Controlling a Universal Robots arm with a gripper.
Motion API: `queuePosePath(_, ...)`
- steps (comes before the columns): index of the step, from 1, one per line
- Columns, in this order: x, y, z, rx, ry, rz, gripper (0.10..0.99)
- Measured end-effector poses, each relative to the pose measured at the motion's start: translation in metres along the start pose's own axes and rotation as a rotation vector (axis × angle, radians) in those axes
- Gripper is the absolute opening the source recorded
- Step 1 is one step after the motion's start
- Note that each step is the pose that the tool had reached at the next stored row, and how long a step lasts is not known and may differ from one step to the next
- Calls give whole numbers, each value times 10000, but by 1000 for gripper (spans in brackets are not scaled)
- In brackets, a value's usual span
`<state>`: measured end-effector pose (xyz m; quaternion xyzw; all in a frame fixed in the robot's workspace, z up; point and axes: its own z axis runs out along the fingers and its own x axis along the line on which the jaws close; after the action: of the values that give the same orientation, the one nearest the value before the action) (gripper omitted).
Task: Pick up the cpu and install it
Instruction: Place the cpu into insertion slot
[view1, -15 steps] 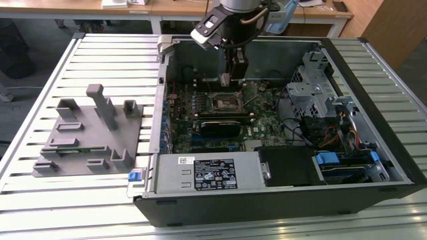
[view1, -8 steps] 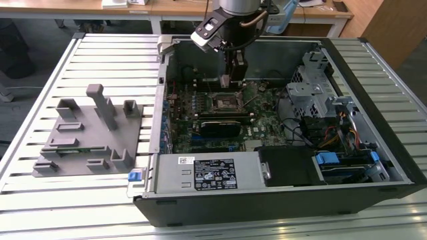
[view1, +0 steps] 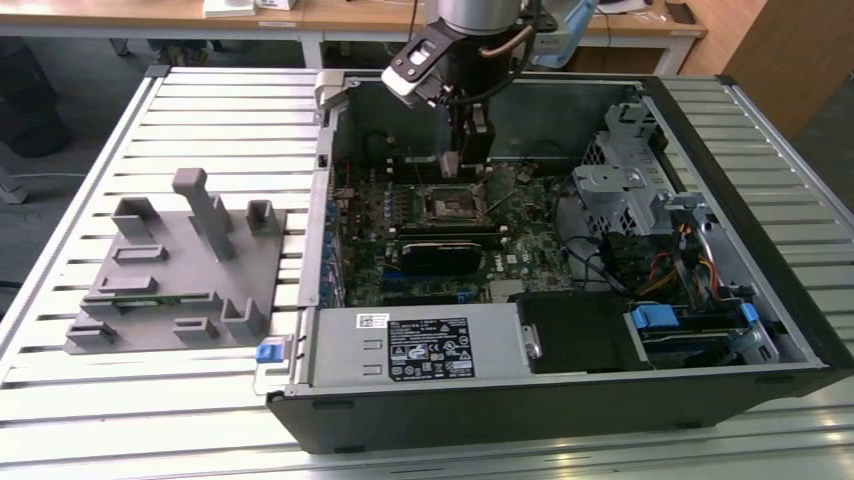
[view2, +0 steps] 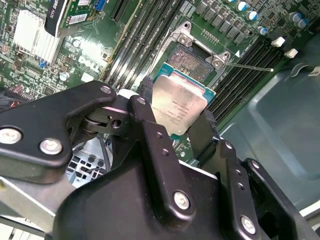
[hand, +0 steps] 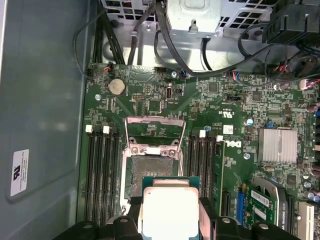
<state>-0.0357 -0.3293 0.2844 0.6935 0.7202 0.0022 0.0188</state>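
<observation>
The cpu (view2: 177, 102), a small square chip with a silvery top and pale green border, sits between my gripper's (view2: 178, 109) two black fingers (view2: 150, 117), shut on its edges. It hangs just above the motherboard, beside the open socket (view2: 194, 56). In the first wrist view the cpu (hand: 170, 210) is a little off the bare socket (hand: 150, 170), whose load plate (hand: 155, 131) is swung up. In the exterior view my gripper (view1: 463, 168) reaches down into the computer case over the socket (view1: 451, 205).
The open case (view1: 334, 300) lies on a slatted metal table, with a power supply (view1: 427, 345) at the front and a drive cage (view1: 627, 190) on the exterior view's right. A grey plastic fixture (view1: 180, 265) stands outside. Memory slots (hand: 102, 175) flank the socket.
</observation>
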Motion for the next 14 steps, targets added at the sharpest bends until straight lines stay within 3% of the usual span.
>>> queuePosePath(14, 1, -1, 46, 0, 0, 5, 533)
